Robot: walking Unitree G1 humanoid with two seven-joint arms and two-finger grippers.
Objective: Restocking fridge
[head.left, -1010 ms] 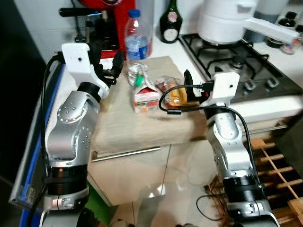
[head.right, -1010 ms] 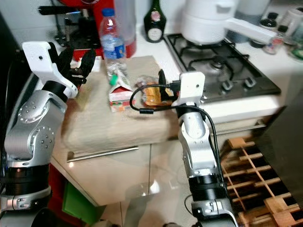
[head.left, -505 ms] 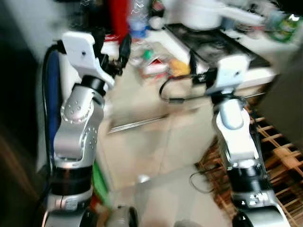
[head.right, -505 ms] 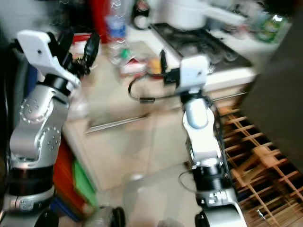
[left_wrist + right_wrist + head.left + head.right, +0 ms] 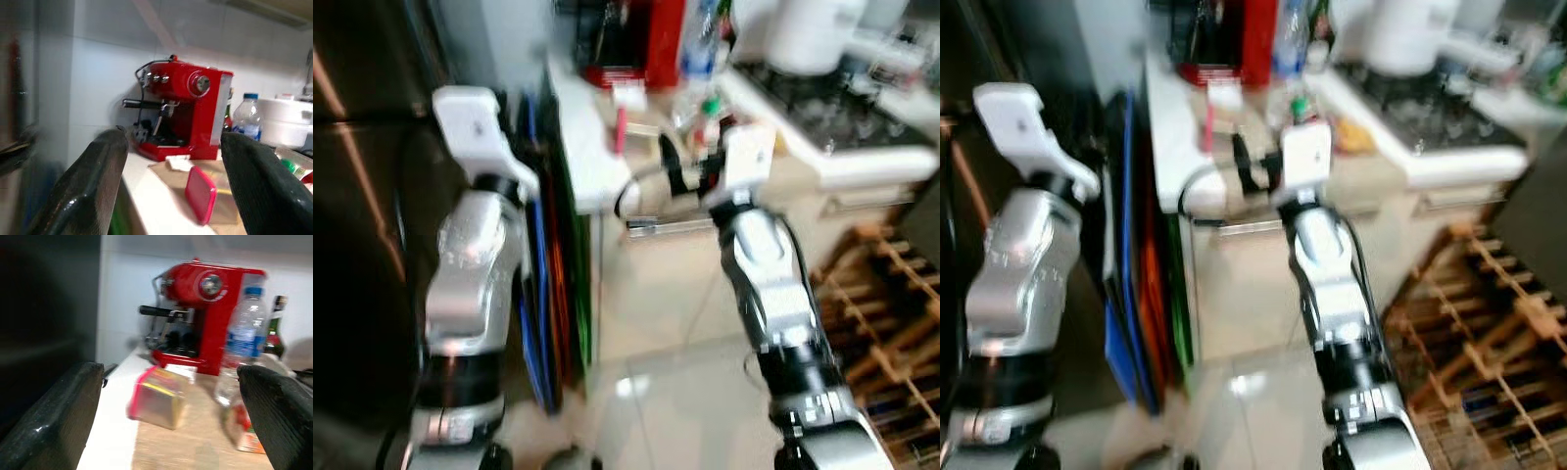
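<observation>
My left hand [image 5: 171,186]: fingers spread wide, empty. My right hand [image 5: 168,423]: likewise spread, empty. Water bottle [image 5: 242,342]: on worktop [image 5: 117,450], right of red coffee machine [image 5: 205,313]; label blurred, unreadable.

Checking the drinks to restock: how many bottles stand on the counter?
2: a clear water bottle beside the red coffee machine, and a dark bottle behind it. Others may be hidden.

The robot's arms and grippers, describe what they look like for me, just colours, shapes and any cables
Both arms are rounded silver metal segments with black ring joints near the base. Each wrist carries a boxy white housing. A black cable loops from the right arm's housing. The left gripper and right gripper each have two long, thick black fingers with a slightly glossy, textured surface. The head views are blurred, so finer markings can't be read.
</observation>
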